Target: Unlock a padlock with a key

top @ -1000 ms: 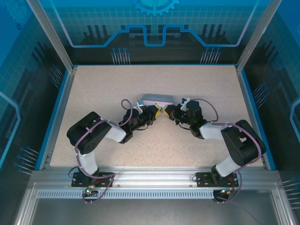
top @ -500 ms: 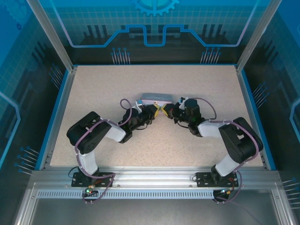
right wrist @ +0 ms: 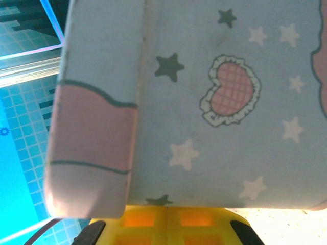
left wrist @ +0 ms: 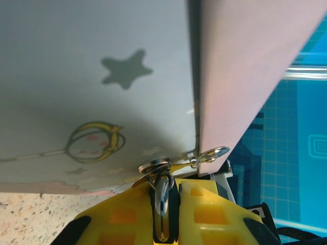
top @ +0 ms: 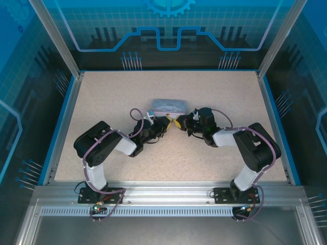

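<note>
Pinching the padlock, the left hand sits beside the tin; the right hand shows no readable grip.

tin on table | left tool, right tool just before it

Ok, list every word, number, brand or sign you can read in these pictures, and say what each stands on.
No readable text in any view.
Tin box: printed pictures alone, stars, a heart and a moon; no lettering.
Back wall: a gear emblem and line graphics, no words or numbers.
Key: no stamp or brand can be made out.
</note>
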